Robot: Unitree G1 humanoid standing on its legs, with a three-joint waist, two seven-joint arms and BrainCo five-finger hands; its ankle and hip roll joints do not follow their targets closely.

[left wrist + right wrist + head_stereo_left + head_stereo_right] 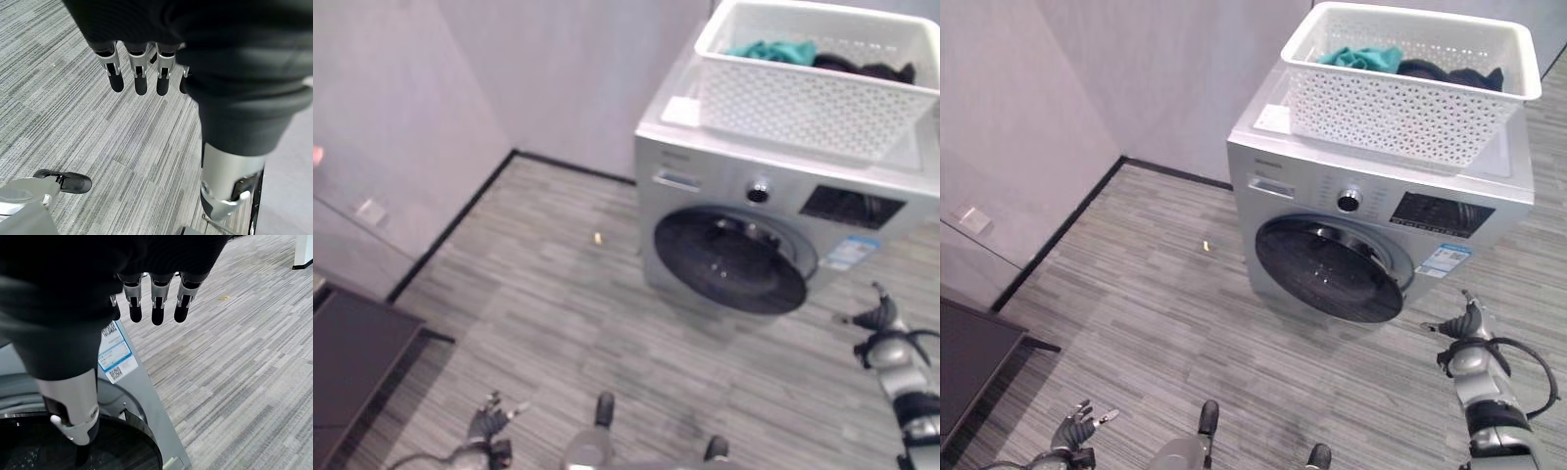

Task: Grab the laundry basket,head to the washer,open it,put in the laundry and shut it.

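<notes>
White plastic laundry basket point(1410, 83) is sitting on the washer point(1371, 230), clothes point(1361, 57) inside — round door point(1327, 269) already ajar. Right hand point(1464, 338) is hanging by the door's right edge, left hand point(1077, 428) low; both loose, holding nothing. Opening the door wider is coming next, I think.

Floor point(1136, 323): grey wood-look planks in short staggered strips, running across the whole room. Walls point(1156, 78): plain pale grey, two meeting at a corner at the far left. Dark skirting strip point(450, 227) along the base of both walls. Small pale socket plate point(372, 211) low on the left wall. Dark low piece of furniture point(352, 352) with a flat top at near left, against that wall. Small yellowish speck point(598, 237) on the floor. Lighting even and soft.
</notes>
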